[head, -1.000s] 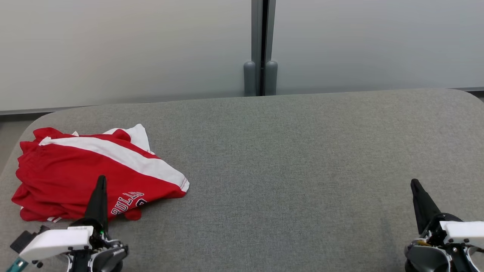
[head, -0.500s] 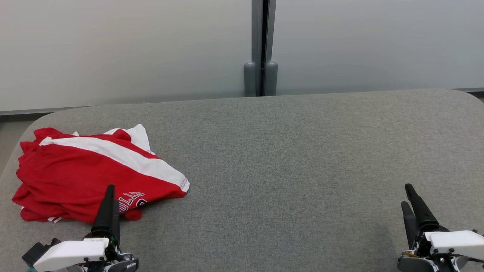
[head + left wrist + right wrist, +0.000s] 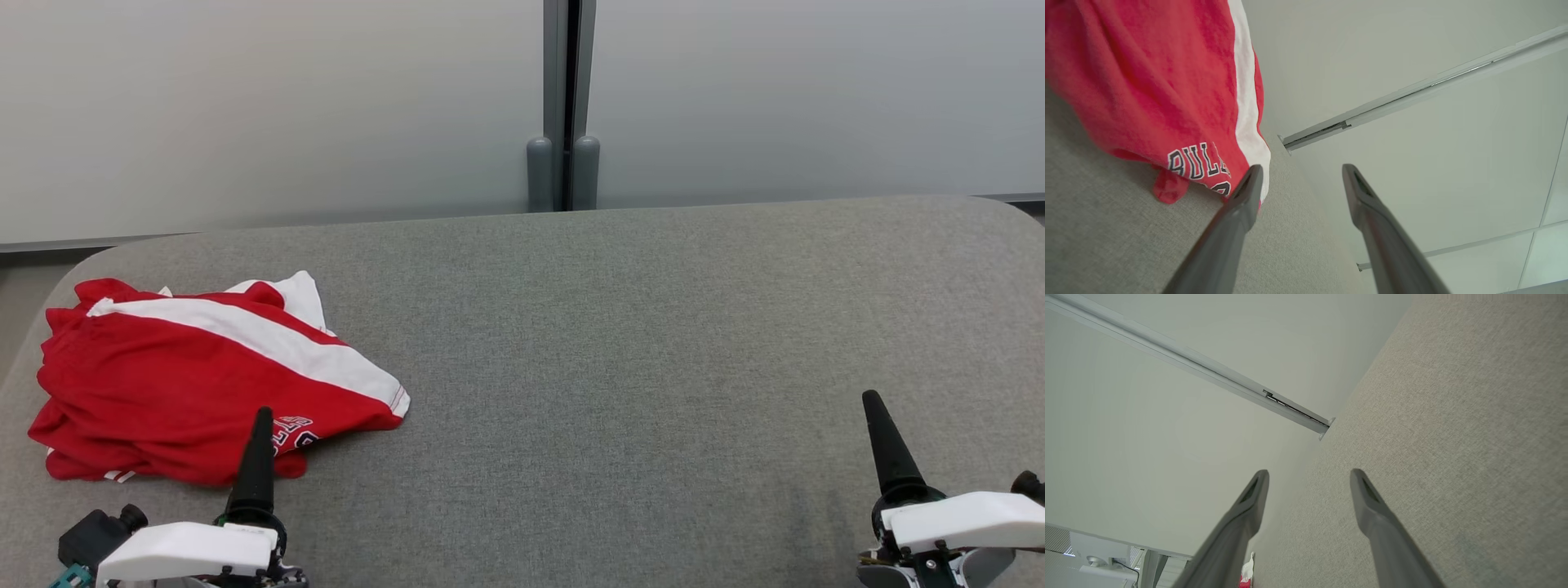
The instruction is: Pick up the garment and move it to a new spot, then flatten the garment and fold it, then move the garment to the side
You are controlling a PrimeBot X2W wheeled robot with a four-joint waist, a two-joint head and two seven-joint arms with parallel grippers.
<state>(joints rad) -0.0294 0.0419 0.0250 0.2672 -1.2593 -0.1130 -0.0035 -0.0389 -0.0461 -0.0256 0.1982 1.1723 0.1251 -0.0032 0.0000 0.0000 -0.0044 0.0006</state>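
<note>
**Red garment bundled at the left of the worktop, both grippers open and empty**

A red jersey-fabric garment [image 3: 188,384] with a broad white stripe and dark "BULL" lettering is seen lying in a loosely folded bundle on the left part of the grey fabric-covered worktop [image 3: 612,367], near its rounded far-left corner. The left gripper [image 3: 1302,171] is held just beside the garment's near edge, its two long dark fingers spread apart with nothing between them. The right gripper [image 3: 1309,475] is held well apart from the garment, over bare fabric at the right, its fingers likewise spread and empty. Pale wall panels [image 3: 286,106] joined by a grey post [image 3: 563,106] are seen behind the worktop
</note>
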